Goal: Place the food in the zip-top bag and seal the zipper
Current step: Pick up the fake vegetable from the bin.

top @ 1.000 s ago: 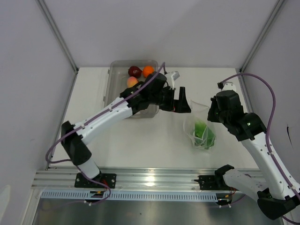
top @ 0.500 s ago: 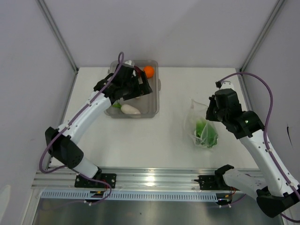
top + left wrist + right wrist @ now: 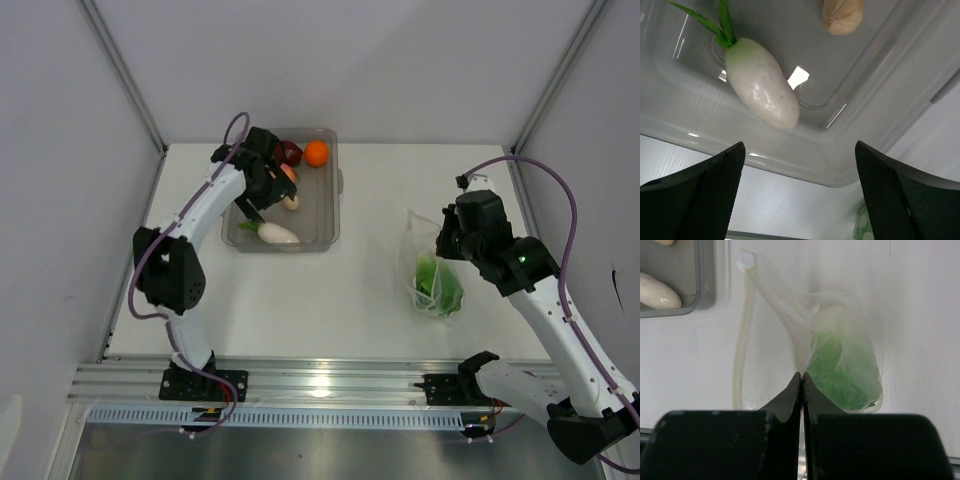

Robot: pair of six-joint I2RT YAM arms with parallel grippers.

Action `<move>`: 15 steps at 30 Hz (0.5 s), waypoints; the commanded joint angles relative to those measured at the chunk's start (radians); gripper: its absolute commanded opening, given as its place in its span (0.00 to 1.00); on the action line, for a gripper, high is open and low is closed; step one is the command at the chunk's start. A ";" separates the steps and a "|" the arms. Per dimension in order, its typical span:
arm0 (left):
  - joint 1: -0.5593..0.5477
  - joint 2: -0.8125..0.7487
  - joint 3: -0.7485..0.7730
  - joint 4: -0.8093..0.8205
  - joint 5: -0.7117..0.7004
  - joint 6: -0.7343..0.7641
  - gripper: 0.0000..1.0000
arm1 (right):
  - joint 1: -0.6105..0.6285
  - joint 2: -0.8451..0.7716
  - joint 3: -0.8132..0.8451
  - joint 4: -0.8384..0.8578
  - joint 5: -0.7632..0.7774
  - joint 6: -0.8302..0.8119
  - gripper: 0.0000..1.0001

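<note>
Left tool [image 3: 799, 167], gaping and empty, hangs over grey tray [image 3: 875, 95]; white radish [image 3: 762, 85] lies just ahead, long axis slanted across the gap; right tool [image 3: 801, 382] pinches zip-top bag [image 3: 765, 335].

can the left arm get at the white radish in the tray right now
Probably yes: the jaws of the left arm stand open above the white radish, which lies bare in the tray, with the beige lump apart.
</note>
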 commanded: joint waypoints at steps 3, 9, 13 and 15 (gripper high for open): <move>0.013 0.160 0.217 -0.237 -0.105 -0.101 0.91 | -0.004 -0.009 0.001 0.028 -0.017 0.002 0.00; 0.036 0.185 0.196 -0.248 -0.119 -0.162 0.90 | -0.004 -0.020 0.009 0.014 -0.011 -0.006 0.00; 0.034 0.182 0.118 -0.204 -0.133 -0.205 0.85 | -0.004 -0.022 0.010 0.023 0.003 -0.020 0.00; 0.036 0.193 0.095 -0.188 -0.128 -0.213 0.85 | -0.004 -0.011 0.018 0.024 -0.006 -0.017 0.00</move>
